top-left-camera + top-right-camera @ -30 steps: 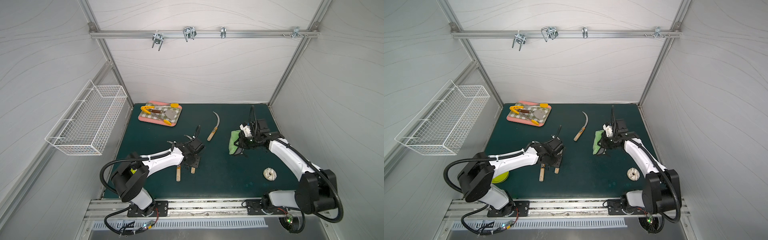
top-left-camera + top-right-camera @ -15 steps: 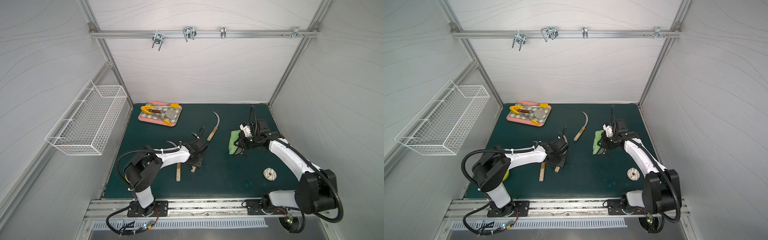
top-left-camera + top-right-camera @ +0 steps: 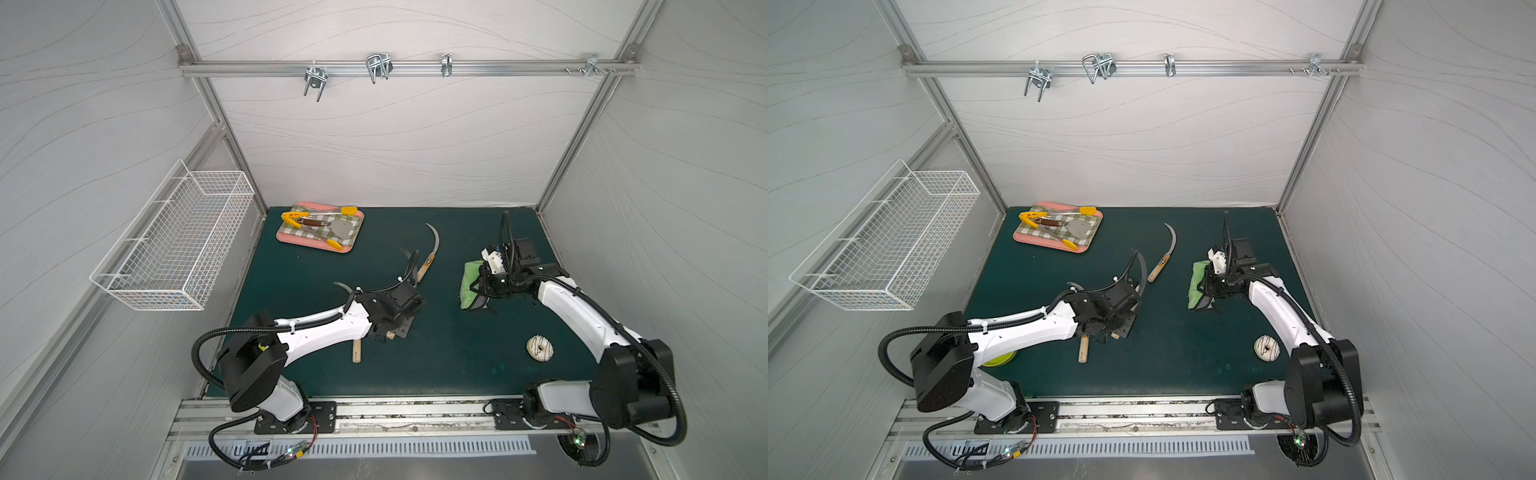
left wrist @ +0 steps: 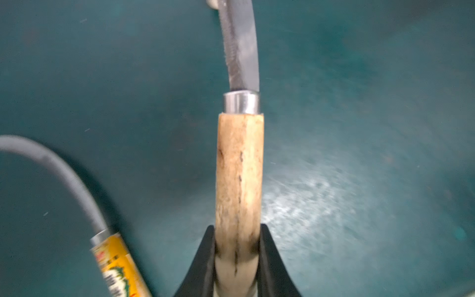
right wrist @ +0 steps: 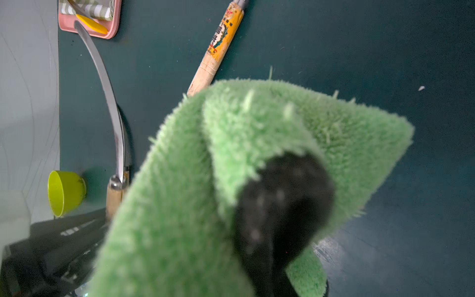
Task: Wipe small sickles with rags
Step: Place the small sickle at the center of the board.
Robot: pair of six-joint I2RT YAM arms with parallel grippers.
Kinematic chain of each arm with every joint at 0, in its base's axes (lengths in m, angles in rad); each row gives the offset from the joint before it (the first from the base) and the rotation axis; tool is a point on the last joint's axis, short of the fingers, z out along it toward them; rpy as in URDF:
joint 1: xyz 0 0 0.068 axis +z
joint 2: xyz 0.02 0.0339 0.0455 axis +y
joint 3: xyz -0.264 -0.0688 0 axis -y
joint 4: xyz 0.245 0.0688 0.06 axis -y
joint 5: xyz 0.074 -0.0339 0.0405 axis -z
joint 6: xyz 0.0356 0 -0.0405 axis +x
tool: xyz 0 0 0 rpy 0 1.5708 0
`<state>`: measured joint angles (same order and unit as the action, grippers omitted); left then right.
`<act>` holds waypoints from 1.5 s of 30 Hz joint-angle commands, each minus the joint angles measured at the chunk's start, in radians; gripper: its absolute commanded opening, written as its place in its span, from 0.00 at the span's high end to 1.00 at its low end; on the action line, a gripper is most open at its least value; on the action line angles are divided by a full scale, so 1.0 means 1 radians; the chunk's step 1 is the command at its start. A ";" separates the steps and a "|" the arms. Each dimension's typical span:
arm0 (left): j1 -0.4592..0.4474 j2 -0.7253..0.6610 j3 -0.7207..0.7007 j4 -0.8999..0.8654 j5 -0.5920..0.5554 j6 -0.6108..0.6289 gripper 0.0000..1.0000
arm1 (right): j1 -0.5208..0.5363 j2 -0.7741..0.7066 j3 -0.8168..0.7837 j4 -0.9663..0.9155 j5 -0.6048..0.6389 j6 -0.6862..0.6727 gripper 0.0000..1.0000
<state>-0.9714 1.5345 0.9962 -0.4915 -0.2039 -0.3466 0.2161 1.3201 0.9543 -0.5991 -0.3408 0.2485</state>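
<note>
Left gripper point(image 4: 237, 232) clamped on the plain sickle point(image 4: 239, 164), low on the handle toward the butt. The blade could swing or twist now it's lifted. Labelled sickle point(image 4: 117, 264) lies just beside it, easy to snag. Right gripper point(image 3: 485, 286) pinches the rag point(image 5: 231, 154) over the mat point(image 3: 436, 365), right side — loose folds may catch the edge.

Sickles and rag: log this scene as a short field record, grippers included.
left gripper: shut on the plain-handled sickle, at its wooden handle
right gripper: shut on the green rag
near labelled sickle: on the mat beside the held one
far labelled sickle: on the mat, apart from both grippers
wiping contact: none, rag clear of every blade
bystanders: tray, doughnut
</note>
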 commanded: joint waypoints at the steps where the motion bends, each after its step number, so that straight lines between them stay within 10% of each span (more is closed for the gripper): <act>1: -0.038 0.051 0.042 0.075 0.077 0.107 1.00 | -0.037 -0.059 0.001 -0.036 0.028 0.012 0.81; 26: -0.046 0.534 0.431 0.062 0.244 0.296 0.88 | -0.113 -0.106 -0.020 -0.074 0.023 -0.002 0.79; 45: -0.038 0.376 0.264 0.247 0.238 0.272 0.59 | -0.114 -0.108 -0.021 -0.079 0.005 -0.009 0.78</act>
<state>-1.0145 1.9755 1.2819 -0.3229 0.0380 -0.0814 0.1089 1.2144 0.9394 -0.6617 -0.3195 0.2600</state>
